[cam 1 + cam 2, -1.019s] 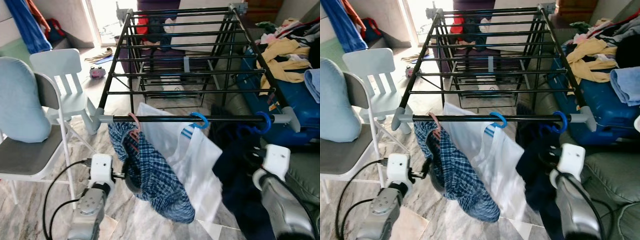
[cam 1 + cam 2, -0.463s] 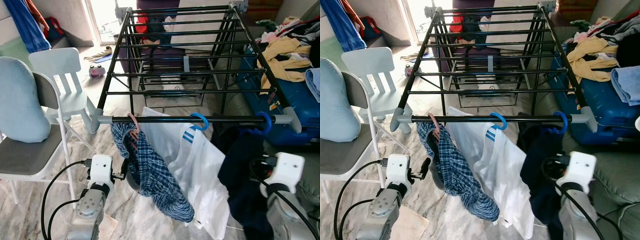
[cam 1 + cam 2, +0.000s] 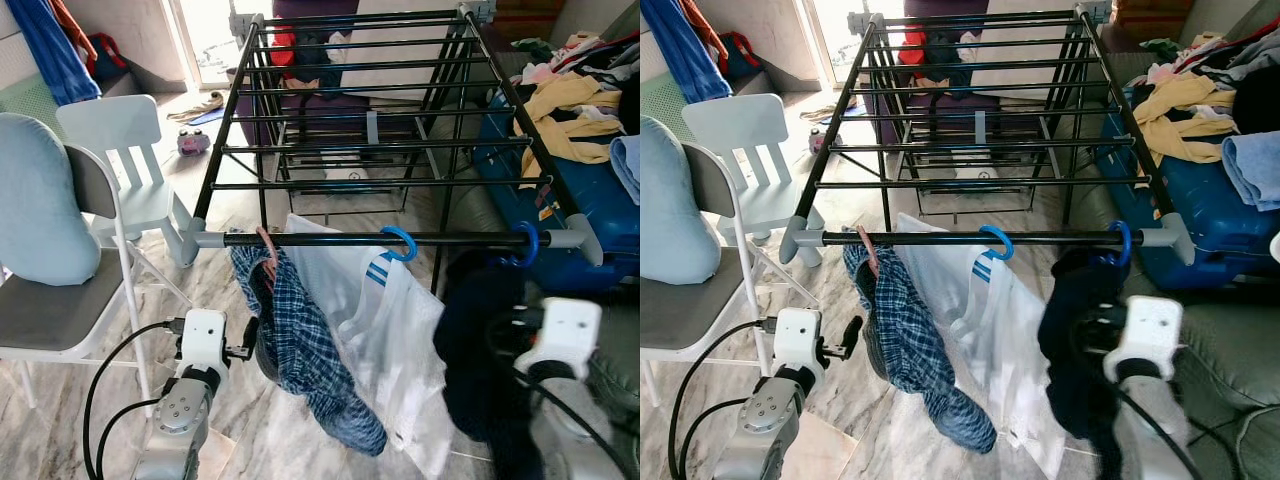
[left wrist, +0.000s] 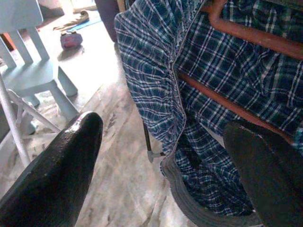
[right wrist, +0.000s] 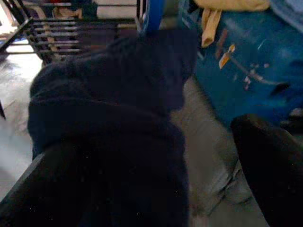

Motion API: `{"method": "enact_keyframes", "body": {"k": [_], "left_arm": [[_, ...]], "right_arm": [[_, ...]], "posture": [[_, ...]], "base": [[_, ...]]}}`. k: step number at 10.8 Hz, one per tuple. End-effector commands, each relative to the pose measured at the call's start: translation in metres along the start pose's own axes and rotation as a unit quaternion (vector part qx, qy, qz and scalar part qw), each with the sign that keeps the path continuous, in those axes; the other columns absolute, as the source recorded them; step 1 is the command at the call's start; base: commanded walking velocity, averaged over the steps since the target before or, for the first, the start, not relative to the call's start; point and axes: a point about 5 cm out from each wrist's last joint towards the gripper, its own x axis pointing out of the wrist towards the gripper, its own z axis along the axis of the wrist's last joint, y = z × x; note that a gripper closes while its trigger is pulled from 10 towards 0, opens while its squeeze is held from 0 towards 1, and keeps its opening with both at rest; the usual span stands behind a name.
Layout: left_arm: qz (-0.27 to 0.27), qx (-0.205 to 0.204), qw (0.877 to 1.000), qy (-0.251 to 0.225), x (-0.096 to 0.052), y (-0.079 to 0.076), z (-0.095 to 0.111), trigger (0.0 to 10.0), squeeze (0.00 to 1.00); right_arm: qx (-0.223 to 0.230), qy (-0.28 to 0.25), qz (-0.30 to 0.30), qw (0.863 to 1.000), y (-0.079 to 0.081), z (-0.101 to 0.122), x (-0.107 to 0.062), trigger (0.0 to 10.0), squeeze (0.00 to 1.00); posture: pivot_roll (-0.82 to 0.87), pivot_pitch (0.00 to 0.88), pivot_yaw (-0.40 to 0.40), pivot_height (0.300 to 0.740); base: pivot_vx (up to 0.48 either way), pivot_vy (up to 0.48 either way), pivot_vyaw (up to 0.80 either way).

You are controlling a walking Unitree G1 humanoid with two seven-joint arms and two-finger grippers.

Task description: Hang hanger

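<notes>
Three hangers on rack rail; left wrist: orange hanger inside plaid shirt.

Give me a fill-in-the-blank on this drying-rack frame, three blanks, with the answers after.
1. The checked shirt hangs from the rack's front bar on a ____ hanger.
2. The white shirt hangs between the checked shirt and the ____ garment.
3. The left gripper faces the checked shirt with its fingers ____.

Answers: pink; dark; open
</notes>
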Motion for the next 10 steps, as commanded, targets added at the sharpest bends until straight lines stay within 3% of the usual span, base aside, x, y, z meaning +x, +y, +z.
{"method": "enact_keyframes", "body": {"k": [1, 4, 10], "left_arm": [[0.008, 0.008, 1.0, 0.0, 0.0, 0.004, 0.001, 10.0, 0.0], [0.007, 0.01, 1.0, 0.001, 0.001, 0.003, 0.0, 10.0, 0.0], [0.007, 0.012, 1.0, 0.003, 0.001, 0.003, 0.0, 10.0, 0.0]], "right_arm": [[0.009, 0.009, 0.016, 1.0, 0.003, -0.002, 0.0, 10.0, 1.0], [-0.03, -0.003, 0.065, 0.997, 0.013, -0.002, -0.006, 10.0, 1.0], [-0.043, -0.042, 0.042, 0.997, 0.008, 0.008, -0.005, 10.0, 1.0]], "posture": [[-0.16, 0.0, 0.061, 0.74], [-0.16, 0.0, 0.059, 0.74], [-0.16, 0.0, 0.061, 0.74]], "base": [[0.0, 0.0, 0.0], [0.0, 0.0, 0.0], [0.0, 0.0, 0.0]]}}
